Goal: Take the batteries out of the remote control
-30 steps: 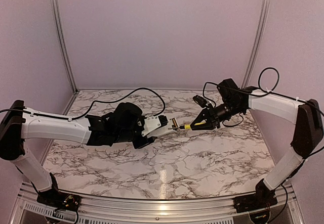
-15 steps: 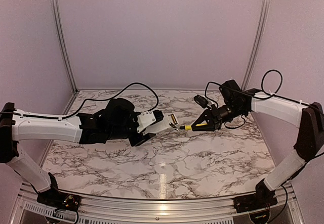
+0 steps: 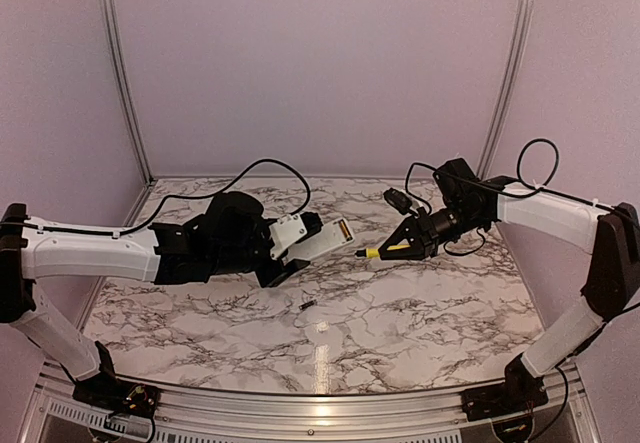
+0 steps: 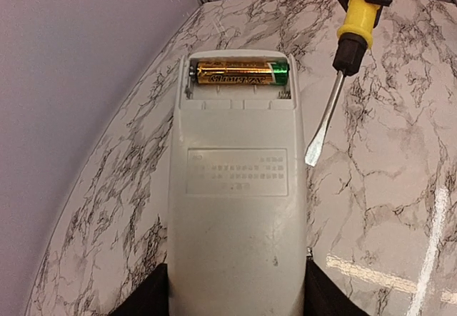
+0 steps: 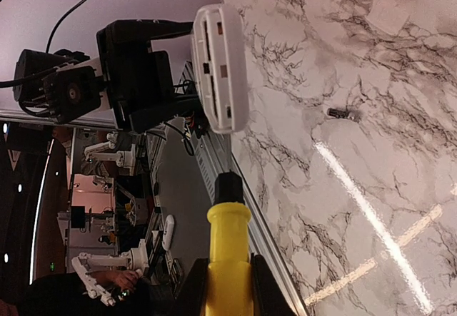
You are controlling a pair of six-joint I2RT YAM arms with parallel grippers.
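My left gripper [image 3: 287, 250] is shut on the white remote control [image 3: 322, 239] and holds it above the table. In the left wrist view [image 4: 235, 296] the remote [image 4: 239, 195] shows its open recess with one gold battery [image 4: 239, 73] lying in it. A small dark battery [image 3: 307, 306] lies loose on the marble below the remote; it also shows in the right wrist view [image 5: 343, 114]. My right gripper [image 3: 408, 242] is shut on the yellow-handled screwdriver [image 3: 378, 251]. Its blade [image 4: 323, 120] hangs just right of the recess, clear of the remote.
The marble table [image 3: 420, 313] has purple walls at the back and sides. Black cables [image 3: 270, 178] trail over its back part. A small black camera is mounted on my right gripper.
The screwdriver tip has come away from the remote's end, and the remote has tilted up a little. A dark battery now lies on the table below the remote.
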